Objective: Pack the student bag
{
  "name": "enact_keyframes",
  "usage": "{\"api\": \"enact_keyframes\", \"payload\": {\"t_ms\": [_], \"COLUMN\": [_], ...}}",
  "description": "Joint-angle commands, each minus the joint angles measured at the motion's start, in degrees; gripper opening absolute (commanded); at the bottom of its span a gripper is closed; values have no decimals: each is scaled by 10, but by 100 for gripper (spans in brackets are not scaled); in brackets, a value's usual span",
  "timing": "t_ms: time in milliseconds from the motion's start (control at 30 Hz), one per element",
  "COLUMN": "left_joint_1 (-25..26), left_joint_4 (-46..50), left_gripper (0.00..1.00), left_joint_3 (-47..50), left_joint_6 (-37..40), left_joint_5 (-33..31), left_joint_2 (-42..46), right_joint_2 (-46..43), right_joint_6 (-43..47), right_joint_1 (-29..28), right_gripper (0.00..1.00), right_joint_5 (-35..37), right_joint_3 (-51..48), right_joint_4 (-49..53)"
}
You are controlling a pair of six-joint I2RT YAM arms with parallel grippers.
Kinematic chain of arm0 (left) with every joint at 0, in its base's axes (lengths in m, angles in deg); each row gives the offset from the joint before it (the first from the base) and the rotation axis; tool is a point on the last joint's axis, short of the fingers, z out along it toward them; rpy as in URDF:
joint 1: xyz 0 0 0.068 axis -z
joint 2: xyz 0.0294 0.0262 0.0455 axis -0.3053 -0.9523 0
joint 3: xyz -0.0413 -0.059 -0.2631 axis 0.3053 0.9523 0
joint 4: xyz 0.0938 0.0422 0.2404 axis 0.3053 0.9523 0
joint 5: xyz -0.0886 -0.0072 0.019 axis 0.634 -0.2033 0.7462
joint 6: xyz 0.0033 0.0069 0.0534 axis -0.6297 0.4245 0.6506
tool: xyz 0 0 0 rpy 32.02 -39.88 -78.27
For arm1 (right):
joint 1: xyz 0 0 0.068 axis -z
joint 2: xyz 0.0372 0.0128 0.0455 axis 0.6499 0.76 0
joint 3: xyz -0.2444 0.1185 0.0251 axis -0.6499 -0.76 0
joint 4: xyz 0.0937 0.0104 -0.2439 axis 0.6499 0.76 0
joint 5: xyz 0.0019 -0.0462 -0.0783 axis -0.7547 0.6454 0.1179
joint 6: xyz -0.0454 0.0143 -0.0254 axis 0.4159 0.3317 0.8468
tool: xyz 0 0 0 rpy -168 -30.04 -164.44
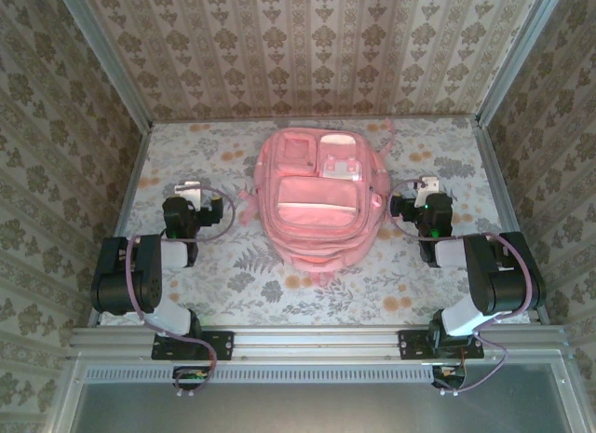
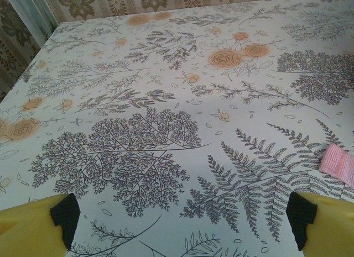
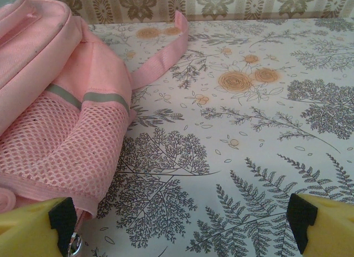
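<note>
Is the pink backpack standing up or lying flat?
Lying flat: the student bag rests on the table, its pocketed front facing up.

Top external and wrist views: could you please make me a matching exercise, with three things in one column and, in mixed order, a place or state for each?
Things:
1. student bag
2. left fingers
3. right fingers

Places and states:
A. open, next to a mesh pocket
B. pink, lying flat on the floral table
C. open, above bare table, with a strap end to their right

Pairs: 1-B, 2-C, 3-A.
</note>
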Motion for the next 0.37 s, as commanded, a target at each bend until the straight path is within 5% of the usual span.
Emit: {"api": "enact_keyframes", "payload": {"t_ms": [0, 333], "left_joint_1": [2, 1], "left_joint_4": [-1, 1], "left_gripper": [100, 100], "left_joint_3": [-8, -9], "left_joint_6": [-3, -4], "left_joint_5": [-3, 0], "left_joint_2": [6, 5], "right_joint_2": [-5, -5], "right_joint_6": [1, 1], "right_joint_1": [-1, -1], "right_gripper": [100, 100], "right_joint_5": [12, 12], "right_joint_3": [9, 9], "right_joint_4": [4, 4]}}
